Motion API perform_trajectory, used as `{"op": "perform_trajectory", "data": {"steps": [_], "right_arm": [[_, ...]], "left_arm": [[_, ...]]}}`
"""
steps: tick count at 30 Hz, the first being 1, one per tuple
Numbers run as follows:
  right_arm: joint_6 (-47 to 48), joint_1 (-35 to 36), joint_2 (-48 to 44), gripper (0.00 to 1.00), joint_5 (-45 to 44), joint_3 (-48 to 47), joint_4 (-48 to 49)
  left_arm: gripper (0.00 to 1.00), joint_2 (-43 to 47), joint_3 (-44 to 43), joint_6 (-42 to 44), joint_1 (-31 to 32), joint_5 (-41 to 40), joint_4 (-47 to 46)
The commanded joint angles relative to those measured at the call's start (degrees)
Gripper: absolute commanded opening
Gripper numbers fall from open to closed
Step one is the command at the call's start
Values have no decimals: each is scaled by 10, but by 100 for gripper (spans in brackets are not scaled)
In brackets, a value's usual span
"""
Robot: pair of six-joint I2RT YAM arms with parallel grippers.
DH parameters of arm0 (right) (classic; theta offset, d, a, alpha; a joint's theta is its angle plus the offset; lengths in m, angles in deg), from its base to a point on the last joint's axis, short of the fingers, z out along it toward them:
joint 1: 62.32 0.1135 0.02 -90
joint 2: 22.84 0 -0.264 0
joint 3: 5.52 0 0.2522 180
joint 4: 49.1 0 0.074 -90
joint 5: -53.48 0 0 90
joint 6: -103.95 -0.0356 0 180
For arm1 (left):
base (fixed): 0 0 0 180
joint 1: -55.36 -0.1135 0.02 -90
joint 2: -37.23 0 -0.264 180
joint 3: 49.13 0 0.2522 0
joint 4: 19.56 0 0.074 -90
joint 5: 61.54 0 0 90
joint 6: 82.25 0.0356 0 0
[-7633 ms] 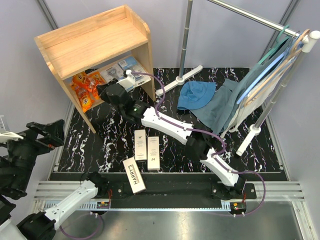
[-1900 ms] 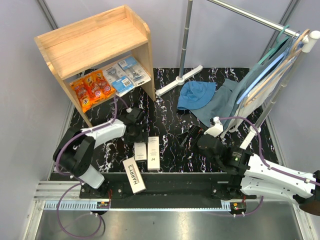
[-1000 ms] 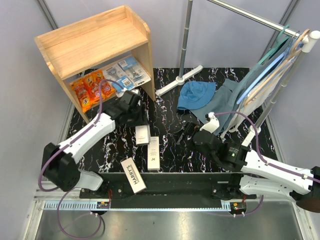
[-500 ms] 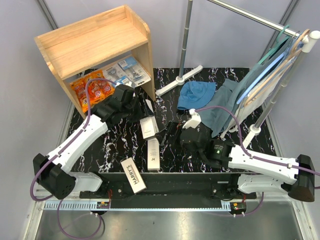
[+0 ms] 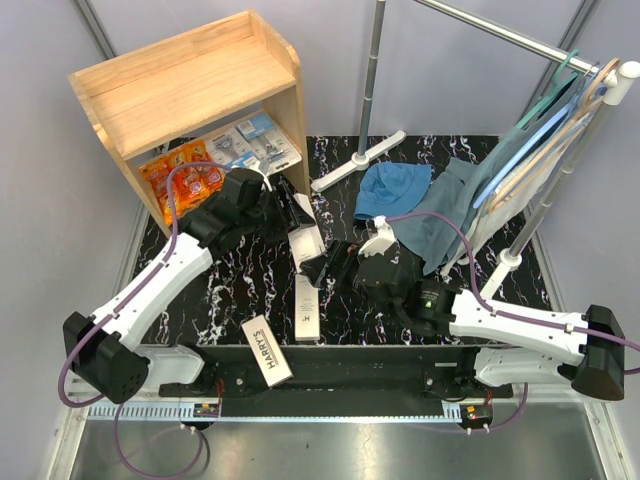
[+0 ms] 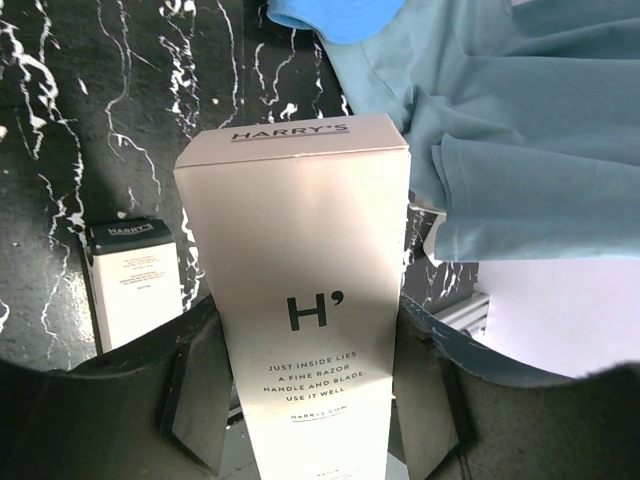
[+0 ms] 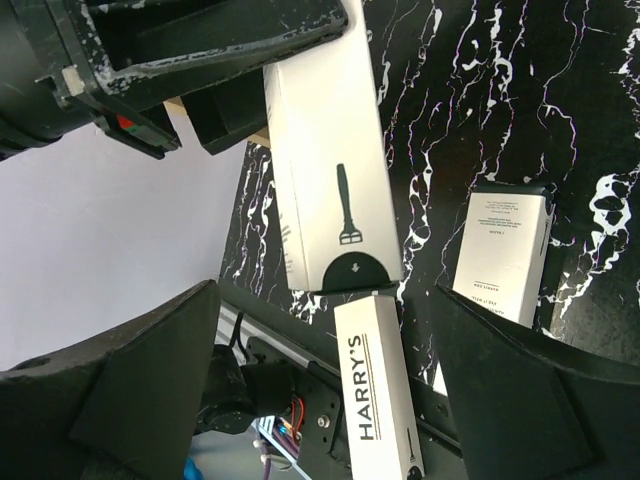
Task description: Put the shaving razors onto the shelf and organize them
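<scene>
Left gripper (image 6: 312,395) pinches one white Harry's box (image 6: 300,250) by its sides above the black table (image 5: 250,290), near the shelf (image 5: 190,85); right gripper (image 5: 336,262) spread wide, holding nothing.

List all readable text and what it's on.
"HARRY'S": held Harry's box, top end.
"H'": same box.
"JUST INSIDE LIES A FINE RAZOR HANDLE AND BLADE USE IT WELL": same box.
"HARRYS.COM": same box.
"HARRY'S": table box, dark end.
"HARRY'S": railside box.
Too small: orange packs, blue packs, fine print.
</scene>
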Motion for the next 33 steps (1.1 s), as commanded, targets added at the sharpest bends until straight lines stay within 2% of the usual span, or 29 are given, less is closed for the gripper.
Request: {"op": "perform_trajectory", "data": {"steps": [1,7,15,24,27,33], "right_arm": [[-21,6,-5,91,-26,14,36],[-26,5,-5,73,-41,25,59],[-25,5,-7,61,-50,36,81],[-20,5,-16,35,-47,51,98],[-19,5,-22,29,-47,56,102],[-15,6,-32,25,-49,59,102]], "left_arm": [[37,24,6,-11,-3,32,-48],[36,36,22,-22,-3,42,-62],[34,45,23,-25,-2,53,-63],[37,53,39,-34,-1,67,-80],[45,58,45,-34,-1,64,-79],[70,60,46,-27,-1,56,-73]]}}
